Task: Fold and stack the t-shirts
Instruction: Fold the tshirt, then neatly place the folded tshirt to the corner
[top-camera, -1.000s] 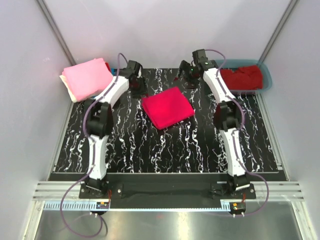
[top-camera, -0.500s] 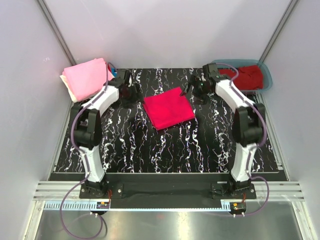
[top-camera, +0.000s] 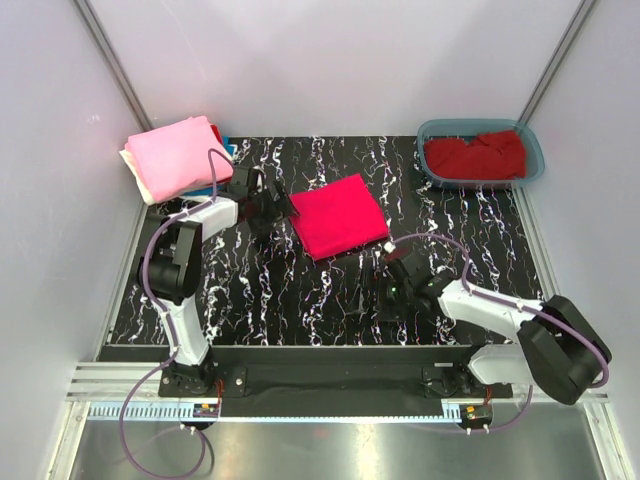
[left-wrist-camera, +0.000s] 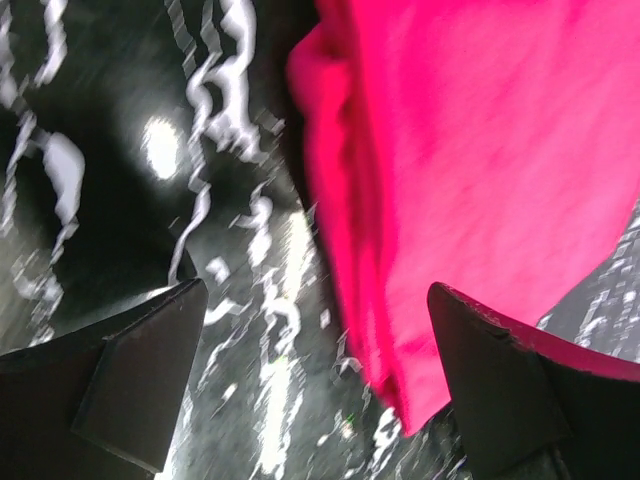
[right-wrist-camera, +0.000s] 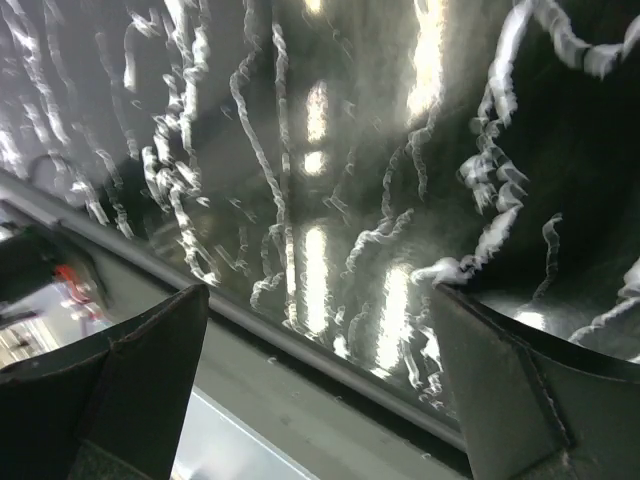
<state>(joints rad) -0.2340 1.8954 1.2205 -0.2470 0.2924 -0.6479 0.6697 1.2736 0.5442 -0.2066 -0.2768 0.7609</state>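
Observation:
A folded bright pinkish-red t-shirt lies at the middle of the black marbled table. In the left wrist view it fills the upper right. My left gripper is open and empty, low beside the shirt's left edge. My right gripper is open and empty, low over the table's front right part, apart from the shirt. A stack with a light pink t-shirt on top, cream under it and a blue edge, sits at the back left. A dark red t-shirt lies in the teal tub.
The table's front edge and a metal rail show close below my right gripper. White walls stand on both sides and behind.
My right arm has swung from the back near the tub down to the table's front right. My left gripper has moved forward, next to the pinkish-red shirt's left edge.

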